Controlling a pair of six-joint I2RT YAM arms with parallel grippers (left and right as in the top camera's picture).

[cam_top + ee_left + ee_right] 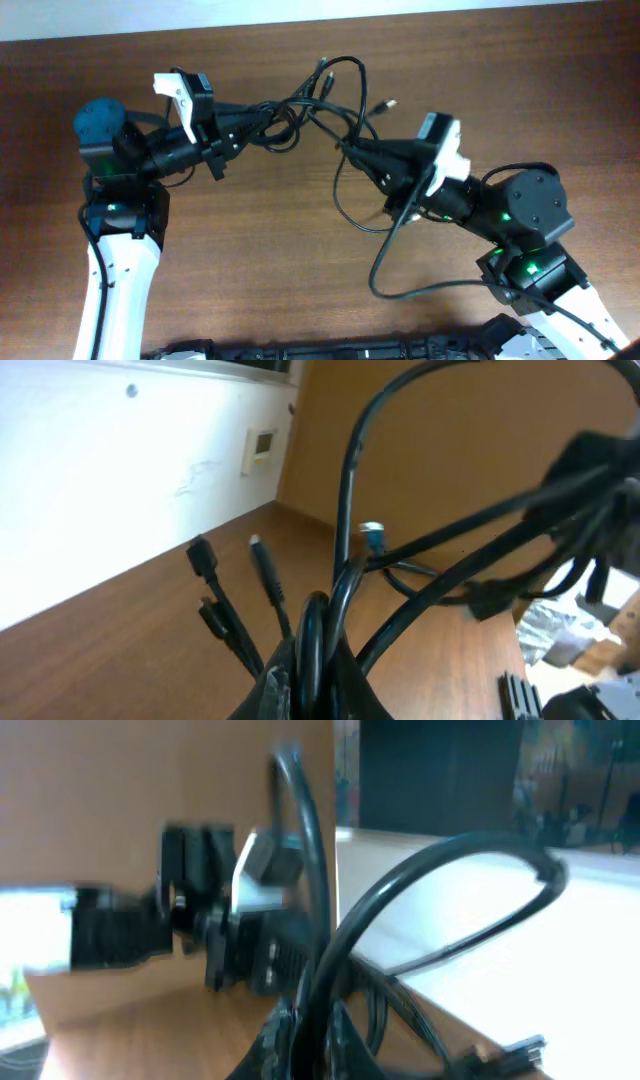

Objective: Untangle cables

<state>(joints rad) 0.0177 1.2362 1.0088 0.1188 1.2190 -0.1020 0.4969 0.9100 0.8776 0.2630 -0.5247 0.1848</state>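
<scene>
The cables (322, 105) are thin black cords tangled between my two grippers above the brown table, with loops rising toward the far edge and plug ends at the top (384, 103). My left gripper (243, 128) is shut on the left part of the bundle; in the left wrist view the cords (340, 610) run up from between its fingers (315, 680), with plug tips at the left (205, 560). My right gripper (358, 152) is shut on cords at the right; in the right wrist view a cord (320, 960) passes between its fingers (310, 1035).
A long black cable loop (385, 270) trails from the right gripper across the table (270, 260) toward the front. A white wall runs along the table's far edge (300, 18). A dark ridged strip (330, 350) lies along the front edge.
</scene>
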